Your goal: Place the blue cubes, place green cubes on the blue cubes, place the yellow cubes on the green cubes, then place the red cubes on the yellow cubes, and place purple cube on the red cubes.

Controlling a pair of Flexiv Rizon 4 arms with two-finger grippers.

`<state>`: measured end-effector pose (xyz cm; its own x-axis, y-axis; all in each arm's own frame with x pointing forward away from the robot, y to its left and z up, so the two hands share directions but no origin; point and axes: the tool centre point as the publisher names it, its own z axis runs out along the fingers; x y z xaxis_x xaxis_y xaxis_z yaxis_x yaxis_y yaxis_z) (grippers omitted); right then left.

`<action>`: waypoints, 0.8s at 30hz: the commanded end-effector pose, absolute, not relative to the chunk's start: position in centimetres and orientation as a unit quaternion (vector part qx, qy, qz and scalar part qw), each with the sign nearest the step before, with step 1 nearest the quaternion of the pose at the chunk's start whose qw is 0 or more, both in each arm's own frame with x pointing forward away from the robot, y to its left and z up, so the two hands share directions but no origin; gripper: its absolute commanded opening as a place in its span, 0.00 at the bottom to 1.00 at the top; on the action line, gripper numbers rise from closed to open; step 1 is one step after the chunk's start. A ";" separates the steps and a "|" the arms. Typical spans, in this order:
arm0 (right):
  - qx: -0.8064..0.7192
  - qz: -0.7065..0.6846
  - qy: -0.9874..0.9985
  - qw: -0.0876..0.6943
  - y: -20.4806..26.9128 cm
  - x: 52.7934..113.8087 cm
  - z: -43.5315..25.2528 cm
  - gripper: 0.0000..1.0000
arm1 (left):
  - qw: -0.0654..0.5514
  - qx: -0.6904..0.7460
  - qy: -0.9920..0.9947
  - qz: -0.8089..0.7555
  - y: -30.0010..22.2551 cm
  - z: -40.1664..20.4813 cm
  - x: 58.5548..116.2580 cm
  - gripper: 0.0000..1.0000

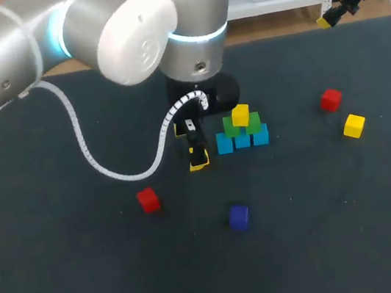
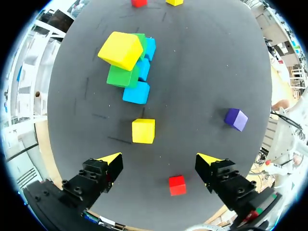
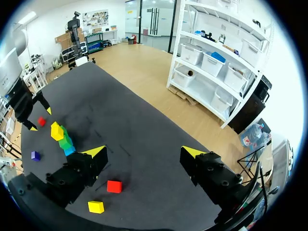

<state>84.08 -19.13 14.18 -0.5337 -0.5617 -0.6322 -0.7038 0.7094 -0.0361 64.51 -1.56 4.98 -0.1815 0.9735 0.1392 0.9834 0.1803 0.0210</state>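
Observation:
Three blue cubes [image 1: 243, 140] lie in a row with two green cubes [image 1: 232, 126] on them and a yellow cube [image 1: 240, 115] on top. My left gripper [image 1: 193, 147] hangs open just left of this stack. In the left wrist view a loose yellow cube [image 2: 143, 131] lies on the table ahead of the open left gripper [image 2: 160, 161], between it and the stack's nearest blue cube [image 2: 136, 92]. Loose on the table are a red cube [image 1: 147, 199], a purple cube [image 1: 239, 217], another red cube [image 1: 331, 100] and another yellow cube [image 1: 354, 125]. My right gripper [image 3: 144, 154] is open, high over the far right edge.
The dark table [image 1: 66, 271] has wide bare areas at the front and left. My left arm's white cable [image 1: 109, 167] droops over the table's left middle. From the right wrist view, the right-hand red cube [image 3: 114, 186] and yellow cube [image 3: 96, 207] lie below the right gripper.

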 end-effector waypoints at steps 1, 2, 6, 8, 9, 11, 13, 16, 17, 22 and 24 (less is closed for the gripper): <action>-0.364 0.112 0.868 0.317 -19.2 83.9 14.2 1.00 | 0.021 -0.647 -0.761 -0.037 -1.4 4.1 64.2 1.00; -0.364 0.112 0.868 0.317 -19.2 83.9 14.2 1.00 | 0.021 -0.649 -0.760 -0.039 -1.4 3.9 64.2 1.00; -0.364 0.112 0.868 0.317 -19.2 83.9 14.2 1.00 | 0.020 -0.662 -0.749 -0.020 -0.9 3.2 64.9 1.00; -0.364 0.112 0.868 0.317 -19.2 83.9 14.2 1.00 | 0.021 -0.665 -0.746 -0.021 -1.0 3.1 65.0 1.00; -0.364 0.112 0.868 0.317 -19.2 83.9 14.2 1.00 | 0.024 -0.669 -0.742 -0.019 -1.1 3.1 65.0 1.00; -0.364 0.112 0.868 0.317 -19.2 83.9 14.2 1.00 | 0.023 -0.675 -0.737 -0.015 -1.2 3.1 65.1 1.00; -0.364 0.112 0.868 0.317 -19.2 83.9 14.2 1.00 | 0.021 -0.676 -0.737 -0.011 -1.5 2.9 65.1 1.00; -0.364 0.112 0.868 0.317 -19.2 83.9 14.2 1.00 | 0.020 -0.679 -0.734 -0.004 -2.4 2.5 65.2 1.00; -0.364 0.112 0.868 0.317 -19.2 83.9 14.2 1.00 | 0.020 -0.680 -0.733 -0.001 -2.6 2.4 65.2 1.00; -0.364 0.112 0.868 0.317 -19.2 83.9 14.2 1.00 | 0.021 -0.679 -0.734 0.009 -3.6 2.1 65.1 1.00; -0.364 0.112 0.868 0.317 -19.2 83.9 14.2 1.00 | 0.022 -0.675 -0.738 0.009 -3.7 2.0 65.0 1.00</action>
<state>84.08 -19.12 14.17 -0.5337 -0.5617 -0.6322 -0.7039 0.7094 -0.0361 64.62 -3.26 2.15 -0.0873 0.9961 0.0113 0.9955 0.0876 -0.0370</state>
